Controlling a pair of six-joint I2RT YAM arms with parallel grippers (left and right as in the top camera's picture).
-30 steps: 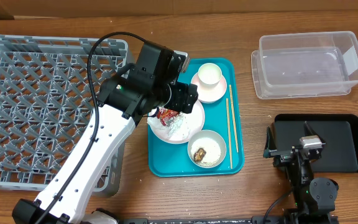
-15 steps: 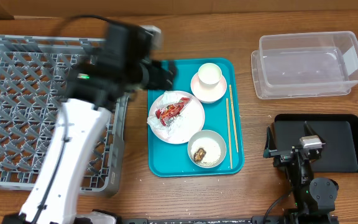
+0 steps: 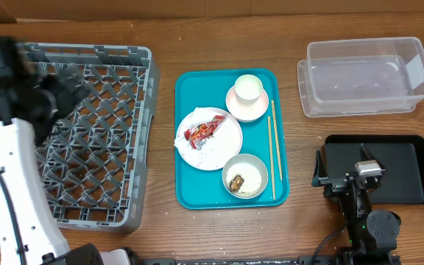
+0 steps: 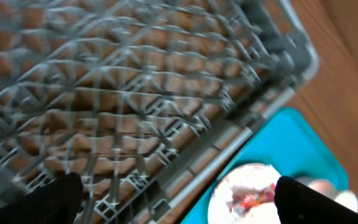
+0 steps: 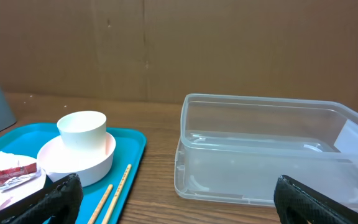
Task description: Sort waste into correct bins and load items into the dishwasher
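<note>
**A:** Where are the grippers, and are they holding anything?

**B:** The left gripper (image 4: 178, 196) is a blur at the upper left of the overhead frame, above the rack (image 3: 144, 132). In its wrist view the fingertips sit in the two bottom corners, spread wide, with lattice and part of the teal tray and plate showing between them. The right gripper (image 5: 179, 193) is at the lower right, well above the table (image 3: 160, 235). Its jaws are also wide apart and grip nothing.

**A:** And the task things?

**B:** They are all on the teal tray (image 3: 190, 191) at centre frame. The plate (image 3: 230, 143) carries the wrapper (image 3: 205, 130) and the tissue (image 3: 210, 151). Above it the cup (image 3: 247, 87) stands upright inside the pink bowl (image 3: 238, 110). Below it the grey bowl (image 3: 256, 171) holds rice (image 3: 252, 173) and a brown lump (image 3: 236, 182).

**A:** What crowds them?

**B:** The plate sits just beside both bowls. The chopsticks (image 3: 273, 147) lie lengthwise along the tray's right side, close to the two bowls. The tray's raised lip runs all the way round.

**A:** Where are the bins?

**B:** The tub (image 3: 309, 96) is at the upper right and the black tray (image 3: 377, 138) is below it, with a band of wood between them. The right arm overlaps the black tray's left edge.

**A:** Is there open room anywhere?

**B:** There is a narrow strip of table between the rack's right wall and the teal tray. A similar strip runs between the teal tray and the bins. The rack's left side reaches the left edge of the frame, and the bins lie close to the right edge.
</note>
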